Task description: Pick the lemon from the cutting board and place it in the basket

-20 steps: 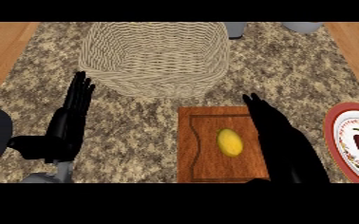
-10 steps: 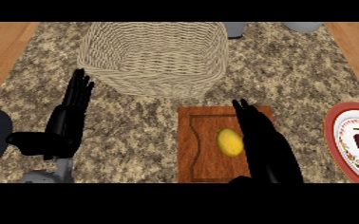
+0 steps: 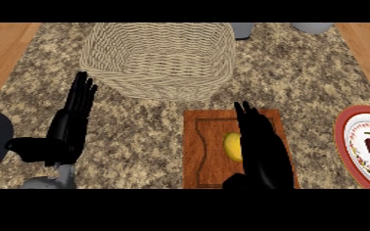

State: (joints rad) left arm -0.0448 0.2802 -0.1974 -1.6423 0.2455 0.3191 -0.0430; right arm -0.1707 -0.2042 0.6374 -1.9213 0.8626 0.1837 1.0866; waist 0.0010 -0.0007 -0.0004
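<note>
Two hands show. Since half a second ago the right hand (image 3: 262, 147) has slid left over the cutting board (image 3: 206, 147) and now hides part of the lemon (image 3: 232, 147); its fingers are straight, gripping nothing. The left hand (image 3: 69, 122) rests unchanged at 9 o'clock, fingers straight. One lemon lies on one board at 5 o'clock, one basket (image 3: 162, 58) sits at 12 o'clock, one plate (image 3: 347, 139) at 3 o'clock.
</note>
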